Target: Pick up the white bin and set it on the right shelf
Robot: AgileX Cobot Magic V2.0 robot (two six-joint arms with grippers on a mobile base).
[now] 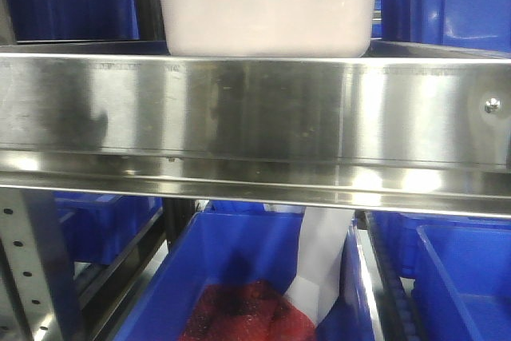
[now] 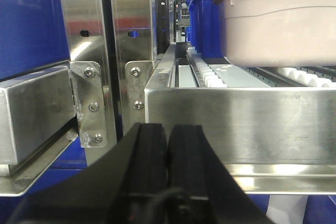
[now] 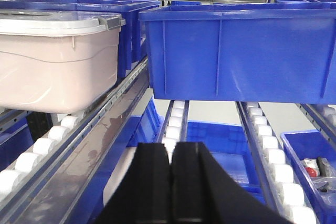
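Lidded white bin on right shelf; below, blue bin holding red mesh. Both end effectors closed, empty.

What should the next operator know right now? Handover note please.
Left gripper: shut, empty, held in front of the steel shelf lip.
Right gripper: shut, empty, above the white roller lane, below the large blue plastic bin.
Pale pinkish-white plastic tub with white lid: resting on the roller shelf, ungrasped.
Done: neither gripper has the tub; whether this is the right shelf cannot be told.
Left: confirm that; if not, open, grasp, place.
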